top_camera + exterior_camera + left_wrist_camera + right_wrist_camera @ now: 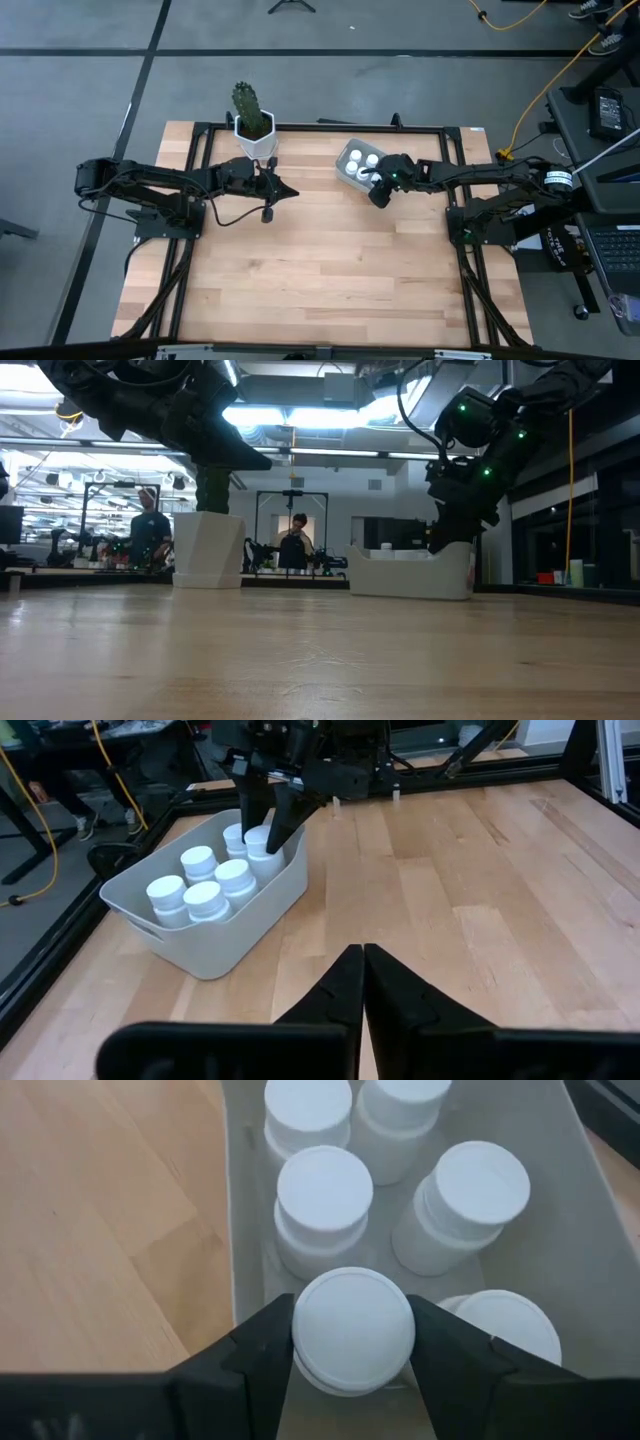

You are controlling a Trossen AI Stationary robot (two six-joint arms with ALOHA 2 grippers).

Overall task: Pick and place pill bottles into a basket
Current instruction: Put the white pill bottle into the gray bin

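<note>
The basket (352, 160), a pale grey tray, stands at the table's far middle and holds several white pill bottles (205, 890). My right gripper (352, 1330) reaches into the basket's near right corner, part open around one more pill bottle (352, 1320) that stands upright among the others. In the left wrist view the same gripper (265, 805) comes down over that bottle (262, 850). My left gripper (288, 190) hovers shut left of the basket, above the table, with nothing in it. My right gripper straddles the pill bottle's white cap (305, 1330) at its two opposite sides with the two fingers (262, 1352). The fingers slant down from the table's right side. The bottle stands upright inside the basket; whether its base rests on the basket's floor is hidden.
A white hexagonal pot (256, 140) with a green cactus stands at the far edge, left of the basket. Bare wood stretches across the table's near half (320, 270). A black frame (320, 127) borders the table. People show in the room beyond (296, 545).
</note>
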